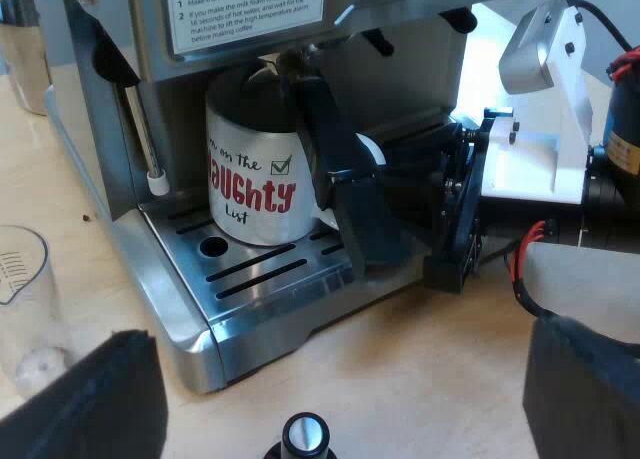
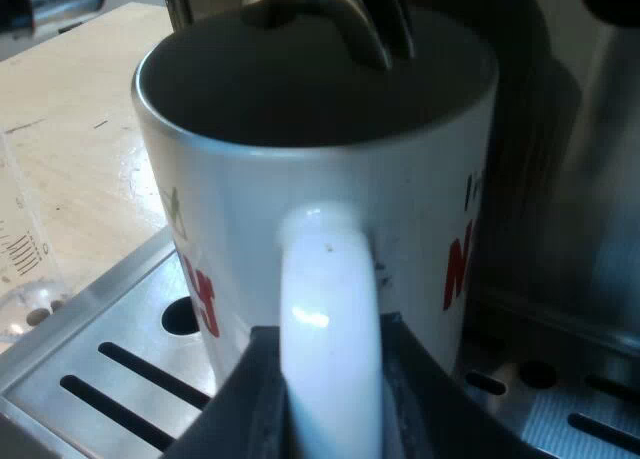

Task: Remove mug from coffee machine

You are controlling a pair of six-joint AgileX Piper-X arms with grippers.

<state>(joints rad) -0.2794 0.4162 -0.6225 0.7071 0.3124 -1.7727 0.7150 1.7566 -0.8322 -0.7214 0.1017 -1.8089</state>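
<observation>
A white mug (image 1: 255,179) with red and black lettering stands on the slotted drip tray (image 1: 262,276) of the espresso machine (image 1: 110,99), under its metal spout (image 2: 330,9). My right gripper (image 2: 331,384) is shut on the mug's white handle (image 2: 328,309), one black finger pressed against each side of it. From the left wrist view, the right gripper (image 1: 328,174) reaches in at the side of the mug. My left gripper (image 1: 340,404) hangs open over the wooden table, short of the machine, with nothing between its fingers.
A steam wand (image 1: 143,139) hangs beside the mug. A measuring glass (image 1: 20,279) stands on the table by the machine's corner. A black-knobbed tamper (image 1: 305,437) sits under my left gripper. A metal jug (image 1: 25,54) stands beyond the machine.
</observation>
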